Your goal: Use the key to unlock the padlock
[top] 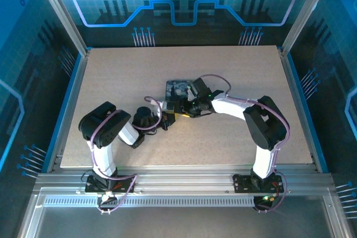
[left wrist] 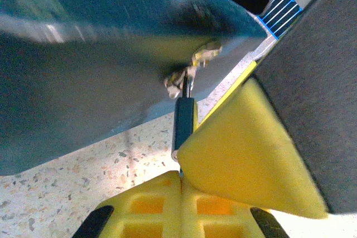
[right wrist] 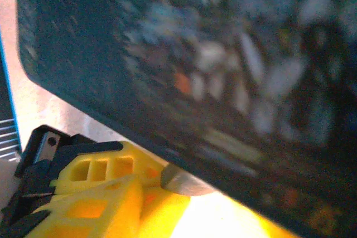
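**Container.** The box (top: 178,90), dark with a swirled blue-yellow top, rests on the tabletop (top: 240,76) near its centre. Its interior cannot be seen.

**Padlock.** In the left wrist view the padlock (left wrist: 177,78), a small brass-coloured piece, hangs against the box's dark side wall (left wrist: 83,82), just above the speckled tabletop surface.

**Key.** The key (left wrist: 184,120) is a slim dark sliver standing nearly upright directly below the padlock. Its pale tip touches the padlock body.

**Left claw.** The left claw (left wrist: 181,175) sits at the box's near side, below the padlock. Its yellow fingers are closed together, clamping the lower end of the key.

**Right claw.** The right claw (top: 187,107) is at the box's near edge, just beside the left claw. One of its yellow fingers (left wrist: 245,149) lies beside the key. Its jaws are partly open.
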Robot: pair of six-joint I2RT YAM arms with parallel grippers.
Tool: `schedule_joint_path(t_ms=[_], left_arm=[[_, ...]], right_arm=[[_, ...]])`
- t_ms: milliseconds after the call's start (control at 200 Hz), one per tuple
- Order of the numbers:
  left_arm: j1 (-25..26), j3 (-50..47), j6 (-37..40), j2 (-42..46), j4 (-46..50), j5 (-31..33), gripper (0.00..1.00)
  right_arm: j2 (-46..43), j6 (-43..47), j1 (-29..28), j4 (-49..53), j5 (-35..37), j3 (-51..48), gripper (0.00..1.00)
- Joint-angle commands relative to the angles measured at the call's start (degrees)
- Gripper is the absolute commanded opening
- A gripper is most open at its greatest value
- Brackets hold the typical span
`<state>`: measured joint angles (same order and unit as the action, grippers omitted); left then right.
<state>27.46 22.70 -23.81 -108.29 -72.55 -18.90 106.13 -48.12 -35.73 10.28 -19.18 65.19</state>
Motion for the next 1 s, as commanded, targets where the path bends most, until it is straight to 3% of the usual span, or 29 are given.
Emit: schedule_joint_path(t_ms=[0,170,540,815,995], left_arm=[[0.3,2.6,1.3,-1.5,-7.7,1.1,0.00],[0.2,1.2,1.2,-1.9,-7.7,1.3,0.00],[1.8,-2.4,-3.9,-0.6,-7.6,3.1,0.00],[4.3,-4.5,-6.1,0.0,-7.6,5.6,0.00],[5.2,-4.8,-7.5,0.9,-7.6,6.3,0.00]], right_arm=[[-3.7,-0.4,-3.4,0.1,-2.8,-2.2,0.58],[-8.1,-1.9,-2.8,-1.4,1.1,-5.5,0.67],[-15.3,-14.2,-2.5,-16.5,6.7,-21.1,0.65],[-13.0,-19.0,-2.7,-27.9,6.7,-23.9,0.64],[-10.3,-20.2,-3.1,-28.3,8.2,-22.7,0.62]])
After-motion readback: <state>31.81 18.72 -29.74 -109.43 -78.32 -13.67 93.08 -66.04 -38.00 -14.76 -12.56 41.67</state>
